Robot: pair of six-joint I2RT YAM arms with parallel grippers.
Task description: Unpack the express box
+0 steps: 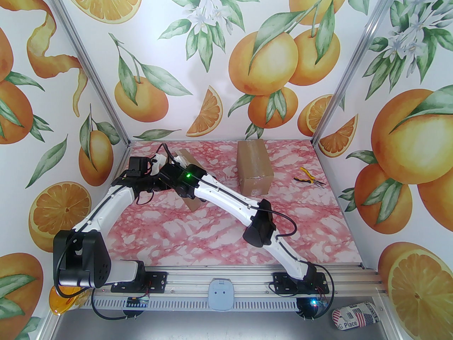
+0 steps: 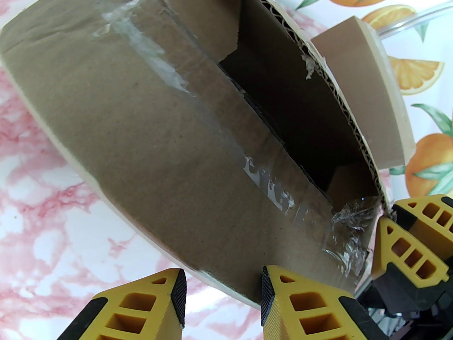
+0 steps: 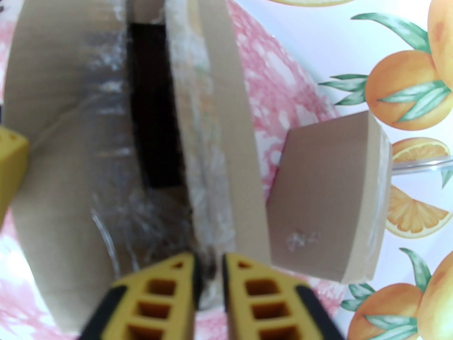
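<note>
**2 arms meet at the left box**

Both arms reach to a brown box (image 1: 193, 204) at the far left of the pink marble table (image 1: 198, 239). The right arm (image 1: 226, 195) lies across its front, and the left arm (image 1: 102, 209) comes in from the side. A 2nd, taped box (image 1: 254, 166) stands well apart at the far middle, with yellow-handled pliers (image 1: 308, 177) near it on the right.

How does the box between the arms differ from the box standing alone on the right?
The box between the arms is open, its flap raised over a dark gap; the lone box is shut and taped. The right claw grips the first box's edge; nothing touches the lone box. Both are brown cardboard.
</note>
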